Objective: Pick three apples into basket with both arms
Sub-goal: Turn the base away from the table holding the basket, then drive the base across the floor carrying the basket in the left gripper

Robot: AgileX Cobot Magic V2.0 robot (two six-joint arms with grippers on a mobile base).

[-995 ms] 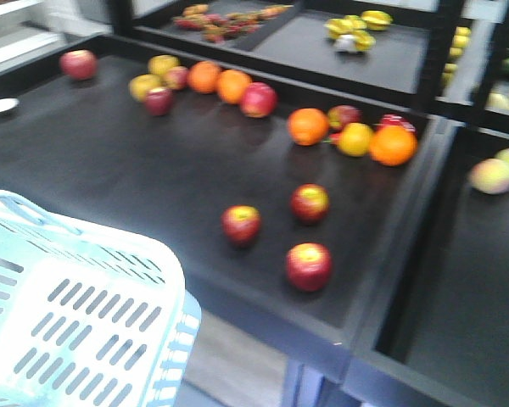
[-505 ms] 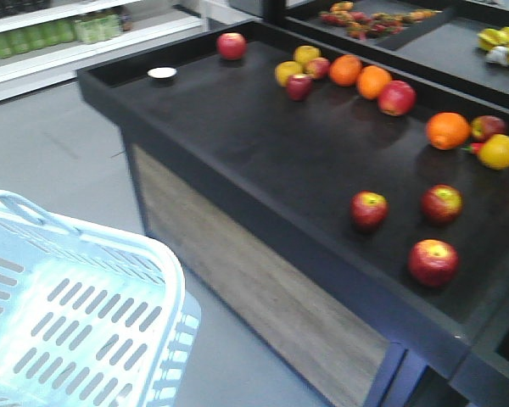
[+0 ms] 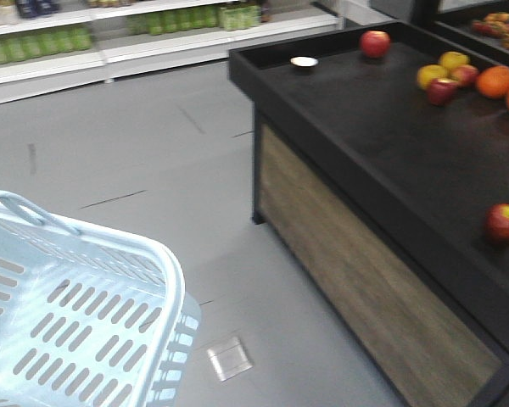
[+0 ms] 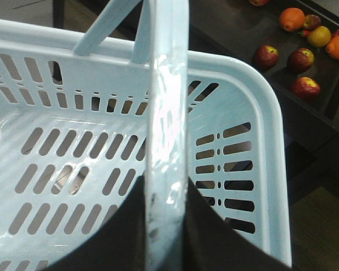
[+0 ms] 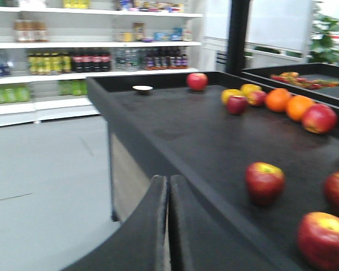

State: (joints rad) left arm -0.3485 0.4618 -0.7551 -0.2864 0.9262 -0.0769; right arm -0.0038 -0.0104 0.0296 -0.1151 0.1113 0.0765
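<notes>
A grey shop floor [image 3: 153,153] lies left of the black tabletop [image 3: 382,127], where you see three dark-red apples [image 5: 264,182] at near right. Your left pincer [image 4: 165,189] is clamped on the hoop handle [image 4: 167,84] of the pale-blue slotted plastic basket [image 3: 85,314], near left. Your right pincer [image 5: 168,214] is pressed together.
</notes>
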